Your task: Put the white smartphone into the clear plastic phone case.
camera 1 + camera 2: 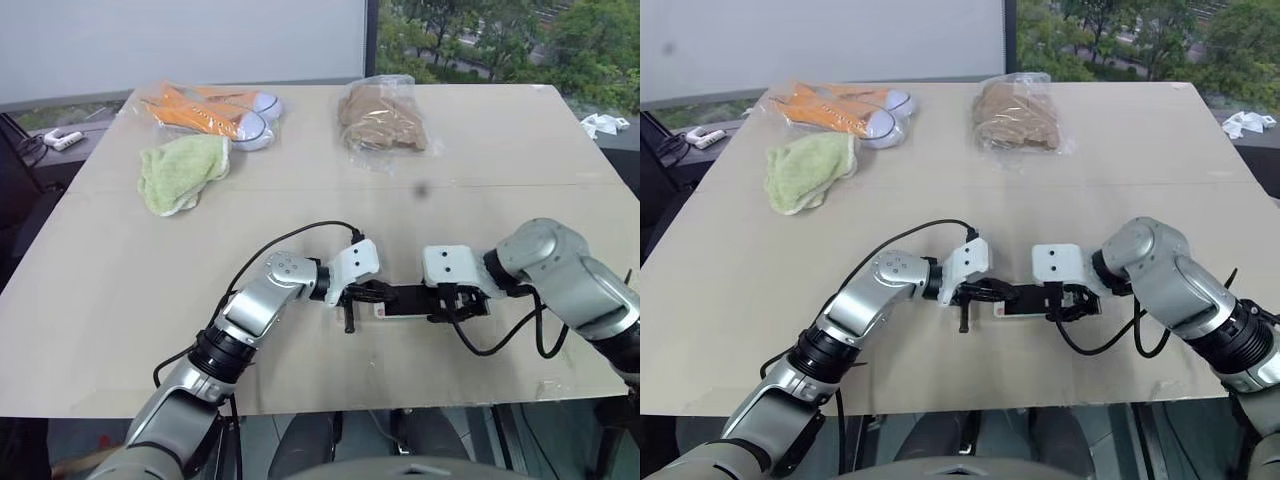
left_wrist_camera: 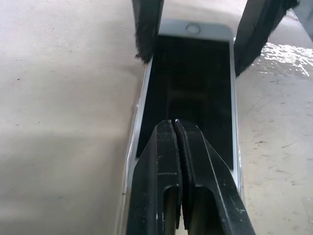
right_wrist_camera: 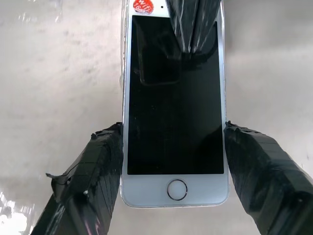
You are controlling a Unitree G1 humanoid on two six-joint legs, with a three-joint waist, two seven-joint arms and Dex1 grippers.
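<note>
White smartphone [image 3: 174, 105] lies between the right fingers [image 3: 95, 169], closed on its sides; left fingers [image 2: 168, 166] pressed together above its screen.

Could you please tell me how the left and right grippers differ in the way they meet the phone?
The left gripper is shut, its tips pressing the phone screen; the right gripper is closed on the phone, its fingers gripping the phone's two long edges near the home button. They come from opposite ends. Both have black fingers.
</note>
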